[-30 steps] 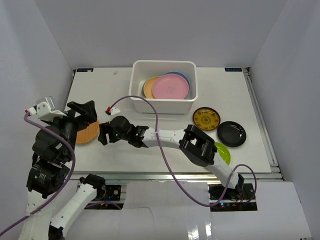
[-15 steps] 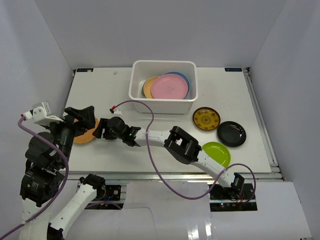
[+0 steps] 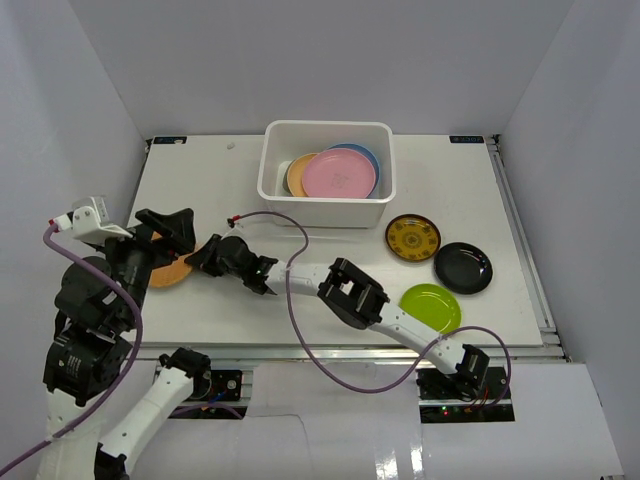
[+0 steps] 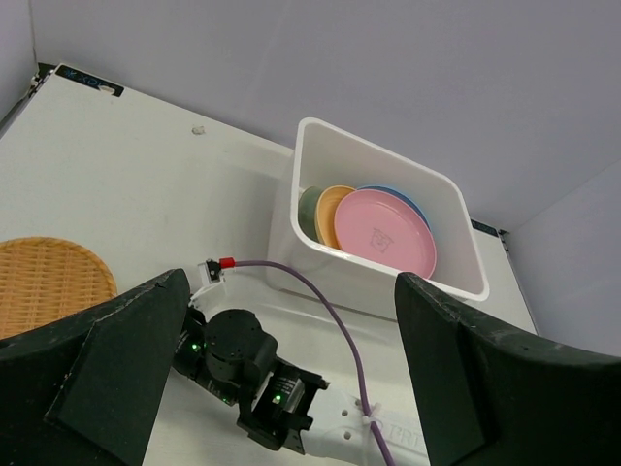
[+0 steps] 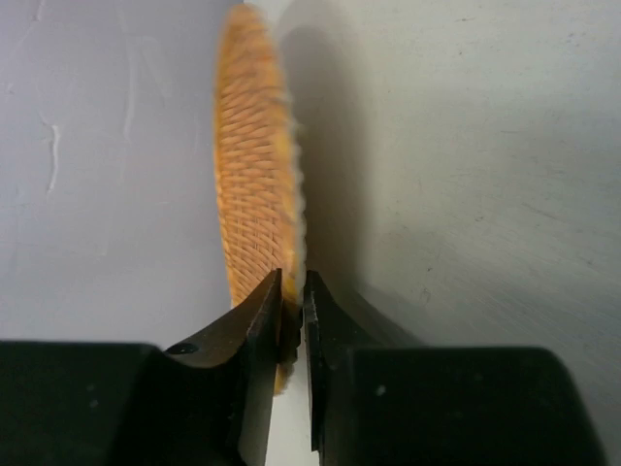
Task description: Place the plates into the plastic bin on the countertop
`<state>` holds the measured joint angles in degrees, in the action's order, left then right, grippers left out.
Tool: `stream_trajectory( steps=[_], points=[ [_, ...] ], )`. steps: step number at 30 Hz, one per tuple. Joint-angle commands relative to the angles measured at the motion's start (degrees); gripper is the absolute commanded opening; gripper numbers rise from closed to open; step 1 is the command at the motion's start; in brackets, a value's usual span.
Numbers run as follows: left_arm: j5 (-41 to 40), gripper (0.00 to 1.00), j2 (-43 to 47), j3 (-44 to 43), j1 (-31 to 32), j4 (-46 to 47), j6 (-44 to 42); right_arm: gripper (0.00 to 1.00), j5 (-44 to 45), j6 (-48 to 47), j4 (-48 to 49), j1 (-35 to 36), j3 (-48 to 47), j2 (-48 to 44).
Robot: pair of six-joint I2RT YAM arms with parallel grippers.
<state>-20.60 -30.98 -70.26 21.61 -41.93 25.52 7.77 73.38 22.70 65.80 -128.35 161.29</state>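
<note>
An orange woven-pattern plate (image 3: 172, 274) (image 4: 44, 282) lies at the left of the countertop (image 3: 220, 180), partly hidden under my left arm. My right gripper (image 3: 199, 258) (image 5: 291, 282) reaches across to it and is shut on its rim (image 5: 254, 184). My left gripper (image 3: 162, 232) (image 4: 291, 282) hangs open above that spot, holding nothing. The white plastic bin (image 3: 327, 212) (image 4: 320, 282) at the back holds a pink plate (image 3: 341, 173) (image 4: 385, 231), a blue plate (image 3: 364, 153), a peach plate (image 3: 296, 173) and a pale green dish (image 4: 310, 212).
To the right of the bin lie a yellow plate with a dark pattern (image 3: 413, 238), a plain black plate (image 3: 463, 267) and a lime green plate (image 3: 432, 306). A purple cable (image 3: 300, 240) loops over the right arm. White walls close in the sides.
My right arm has stretched further left and its jaws have closed on the orange plate's rim. The left gripper has shifted slightly and stayed open.
</note>
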Motion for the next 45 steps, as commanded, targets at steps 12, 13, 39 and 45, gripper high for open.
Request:
stream_trajectory(
  steps=[12,13,39,45],
  points=[
    [2.75,0.98,-4.52,-6.11,-0.07,7.56,-4.60,0.08,0.23,-20.80,19.40,-0.23,39.13,-33.97],
    [3.72,0.98,-4.96,-6.55,-0.07,8.09,-3.99,0.08,0.31,-25.35,18.36,-0.41,40.97,-36.90],
    [44.61,0.98,-25.08,14.60,2.64,28.04,16.84,0.08,-22.71,-42.89,-12.67,-42.77,43.46,-59.96],
    [34.50,0.98,-36.15,18.84,14.59,32.96,17.55,0.21,-20.60,-44.55,-15.92,-43.65,42.31,-55.92]
  ],
)
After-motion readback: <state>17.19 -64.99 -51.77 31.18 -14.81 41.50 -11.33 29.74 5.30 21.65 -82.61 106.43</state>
